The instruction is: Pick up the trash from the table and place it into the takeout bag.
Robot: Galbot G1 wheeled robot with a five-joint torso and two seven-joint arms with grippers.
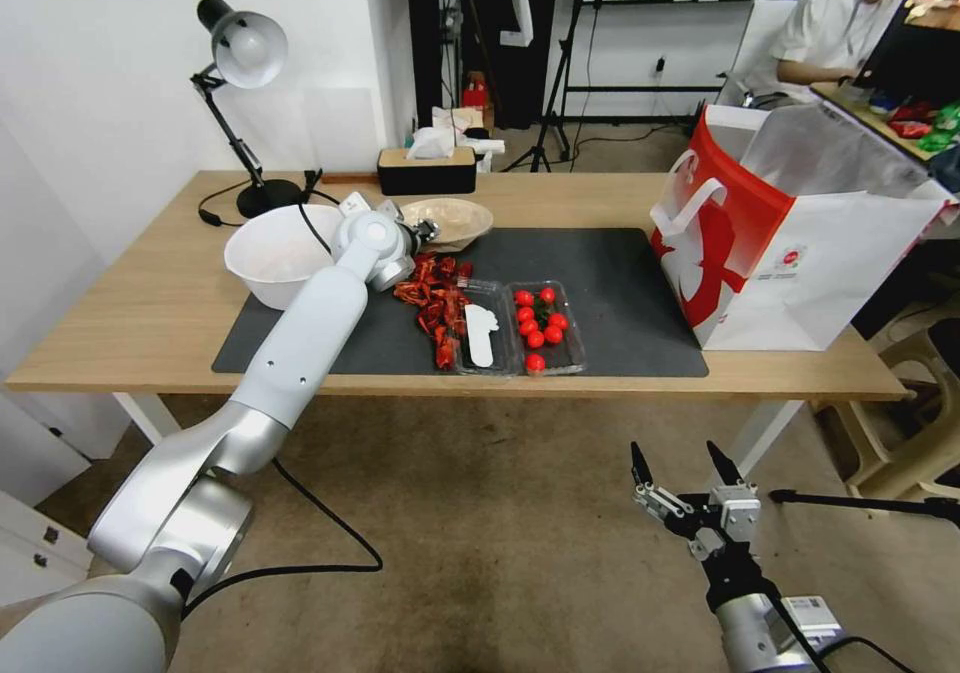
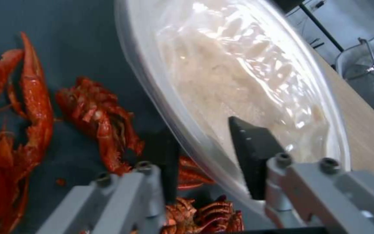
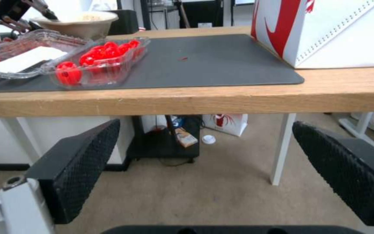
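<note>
Near the frame's upper centre the left hand (image 1: 425, 230) straddles the shallow beige bowl's (image 1: 455, 219) rim with fingers closing, so a thin pinch may tip it, while the right hand (image 1: 690, 473) idles, spread, in front of the bench (image 1: 150, 303).

A plain white wall (image 1: 120, 83) rises behind the far left of the bench. The floor is a mottled beige-brown carpet (image 1: 470, 513), and a black cable (image 1: 330, 543) loops across it. A black-armed desk lamp with a silver-grey round shade (image 1: 240, 48) stands on a round black base at the back left corner. Beside it sits a black tissue box with a pale wooden lid (image 1: 425, 168). Beyond, thin black tripod legs (image 1: 555, 83) stand on the floor before a dark doorway. A pale beige plastic stool (image 1: 915, 403) stands at the right. Under the bench, a low black shelf unit (image 3: 163, 139) rests on the carpet.
</note>
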